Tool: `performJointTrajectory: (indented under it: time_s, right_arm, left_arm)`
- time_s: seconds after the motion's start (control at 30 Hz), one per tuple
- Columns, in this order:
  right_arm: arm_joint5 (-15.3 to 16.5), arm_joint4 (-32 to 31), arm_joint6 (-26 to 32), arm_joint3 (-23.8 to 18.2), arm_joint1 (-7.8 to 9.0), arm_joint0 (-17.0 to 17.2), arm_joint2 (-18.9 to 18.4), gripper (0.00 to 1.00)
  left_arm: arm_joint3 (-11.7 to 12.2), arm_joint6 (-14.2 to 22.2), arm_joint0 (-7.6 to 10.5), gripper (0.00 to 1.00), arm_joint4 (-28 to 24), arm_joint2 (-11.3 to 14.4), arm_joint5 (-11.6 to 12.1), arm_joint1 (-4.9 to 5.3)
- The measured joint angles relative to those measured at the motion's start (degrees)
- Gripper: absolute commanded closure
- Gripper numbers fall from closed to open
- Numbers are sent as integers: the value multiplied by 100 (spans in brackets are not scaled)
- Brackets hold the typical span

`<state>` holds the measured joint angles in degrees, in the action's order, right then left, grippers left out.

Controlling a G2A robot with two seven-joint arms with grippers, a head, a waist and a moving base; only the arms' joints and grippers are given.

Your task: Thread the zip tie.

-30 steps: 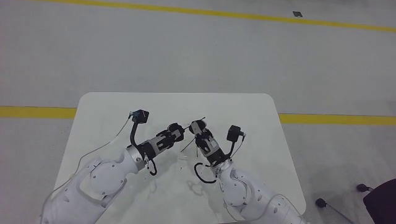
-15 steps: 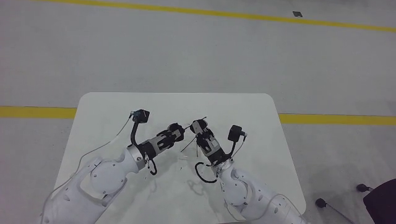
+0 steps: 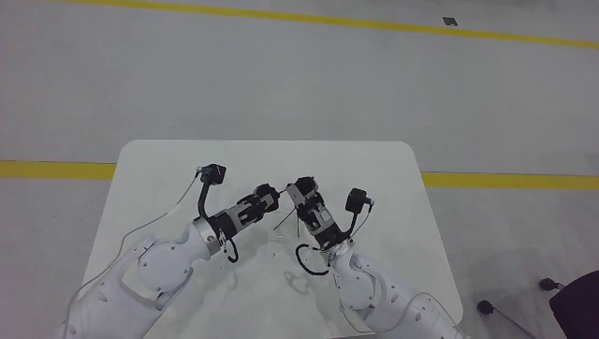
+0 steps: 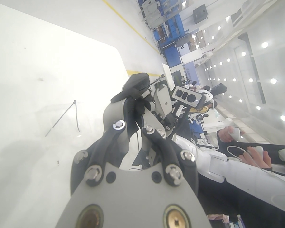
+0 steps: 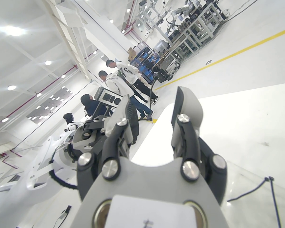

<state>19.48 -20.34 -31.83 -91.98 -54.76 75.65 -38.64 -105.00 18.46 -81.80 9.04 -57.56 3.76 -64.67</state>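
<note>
I have the grey two-fingered left gripper (image 3: 269,193) and the matching right gripper (image 3: 298,190) just beside each other over the middle of the white rounded-corner table (image 3: 168,180), the left one on the left. The thin black zip tie (image 4: 74,102) sits on the table between the two arms, nearer me.

The left arm (image 3: 164,269) and right arm (image 3: 374,292) wear glossy white moulded shells, each with a looped black cable (image 3: 304,262) and a black box camera (image 3: 212,174) on a curved bracket. The left gripper (image 4: 147,88) has a grey metal palm plate with silver screw heads, two brass-coloured inserts, black link bars and pale grey fingers (image 4: 114,115), one tip wrapped in black fabric. The right gripper (image 5: 154,98) is of matching build, with ribbed black pads (image 5: 131,117).
</note>
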Motion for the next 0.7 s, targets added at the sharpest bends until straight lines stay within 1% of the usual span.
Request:
performJointTrajectory:
  time_s: [0.03, 0.1, 0.2, 0.37, 0.43, 0.53, 0.63, 0.7]
  right_arm:
    - [0, 0, 0, 1, 0, -2, 1, 0]
    - [0, -9, 0, 4, 0, -7, 2, 0]
    - [0, -67, -55, 22, 4, -4, -7, 0]
    - [0, -301, -392, 96, 35, 76, -65, 0]
    - [0, -503, -582, 165, 55, 105, -105, 0]
    - [0, -979, -969, 351, 80, 156, -188, 0]
    - [-29, -1498, -1375, 572, 76, 194, -300, 0]
    - [-153, -1829, -1599, 665, 62, 210, -356, 0]
  left_arm:
    - [1, -7, 1, 100, -5, 1, 2, -1]
    - [-11, -61, -11, 100, -96, -10, -5, -8]
    - [-51, -170, -41, 100, -449, -54, -47, -26]
    - [-175, -280, -55, 100, -1201, -121, -133, -66]
    - [-224, -273, -57, 100, -1449, -131, -145, -78]
    - [-292, -292, -75, 100, -1939, -141, -163, -106]
    - [-325, -332, -75, 100, -2407, -139, -233, -135]
    - [-328, -306, -47, 100, -2481, -133, -272, -140]
